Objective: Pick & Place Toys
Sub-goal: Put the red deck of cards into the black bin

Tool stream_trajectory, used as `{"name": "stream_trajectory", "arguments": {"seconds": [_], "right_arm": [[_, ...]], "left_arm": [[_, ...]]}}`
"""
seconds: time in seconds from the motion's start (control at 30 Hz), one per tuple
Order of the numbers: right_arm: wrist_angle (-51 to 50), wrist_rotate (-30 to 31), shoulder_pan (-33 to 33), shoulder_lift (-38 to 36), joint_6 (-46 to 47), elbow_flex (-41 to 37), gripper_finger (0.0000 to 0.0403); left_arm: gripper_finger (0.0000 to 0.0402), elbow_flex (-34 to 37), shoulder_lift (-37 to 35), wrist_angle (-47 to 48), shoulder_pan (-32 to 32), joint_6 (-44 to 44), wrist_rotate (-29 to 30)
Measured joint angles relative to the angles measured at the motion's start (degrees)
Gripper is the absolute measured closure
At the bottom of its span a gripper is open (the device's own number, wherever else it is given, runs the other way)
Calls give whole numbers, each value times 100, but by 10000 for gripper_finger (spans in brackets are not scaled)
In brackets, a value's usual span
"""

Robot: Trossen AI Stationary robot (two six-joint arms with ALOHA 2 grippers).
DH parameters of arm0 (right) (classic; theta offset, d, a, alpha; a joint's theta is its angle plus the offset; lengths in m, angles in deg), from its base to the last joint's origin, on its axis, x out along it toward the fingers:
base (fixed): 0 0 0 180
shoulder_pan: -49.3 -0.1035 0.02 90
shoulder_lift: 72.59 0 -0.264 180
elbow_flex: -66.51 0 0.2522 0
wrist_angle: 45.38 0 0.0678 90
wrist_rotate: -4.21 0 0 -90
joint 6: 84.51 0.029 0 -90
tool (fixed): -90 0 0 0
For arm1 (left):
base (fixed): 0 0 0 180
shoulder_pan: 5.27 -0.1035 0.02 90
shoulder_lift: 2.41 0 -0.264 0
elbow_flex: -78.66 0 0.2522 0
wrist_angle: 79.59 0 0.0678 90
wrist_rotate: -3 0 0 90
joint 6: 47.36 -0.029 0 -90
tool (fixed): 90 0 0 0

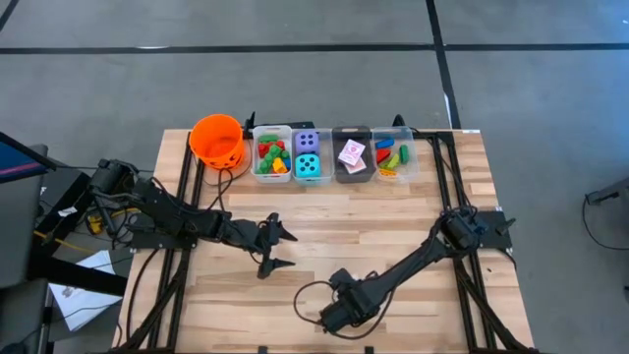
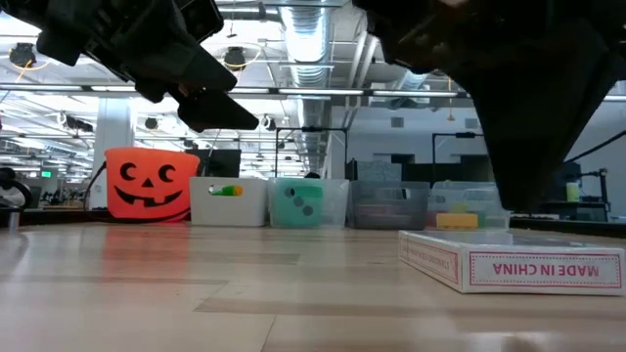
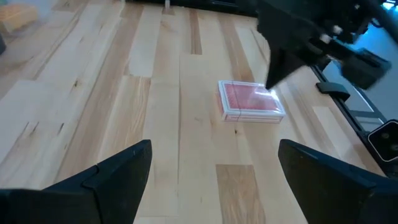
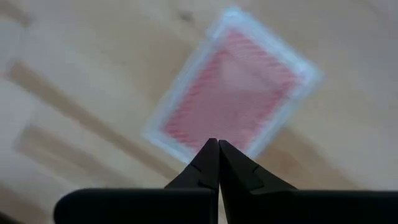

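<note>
The right gripper (image 4: pixel 218 144), pinched closed and empty, hovered directly above a pink-backed card box (image 4: pixel 233 93) hidden overhead; the left gripper (image 1: pixel 274 247) gaped wide, empty.

Looks like a big open lab or industrial workspace: exposed ceiling ducts (image 2: pixel 303 59) and strip lights overhead, taped lines on a grey concrete floor (image 1: pixel 295 79), monitors in back, and a wooden table (image 1: pixel 393 226) on a metal frame.
</note>
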Motion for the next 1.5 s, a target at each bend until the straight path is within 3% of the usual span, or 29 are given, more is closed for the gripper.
{"name": "stream_trajectory", "arguments": {"seconds": [0.5, 1.07, 1.27, 1.5], "right_arm": [[-237, 679, -10, 321, -49, 17, 403], [603, 2628, 1081, 358, -2510, -3, 403], [848, 3365, 1076, 358, -3045, -2, 403], [864, 3797, 600, 354, -2605, -1, 403]], "left_arm": [[60, 2, -2, 115, 0, 4, -4], [60, 2, -48, 110, -17, -502, 132], [60, 2, -615, 263, -20, -532, 275], [60, 2, -1817, 334, -17, -1534, 941]]}}
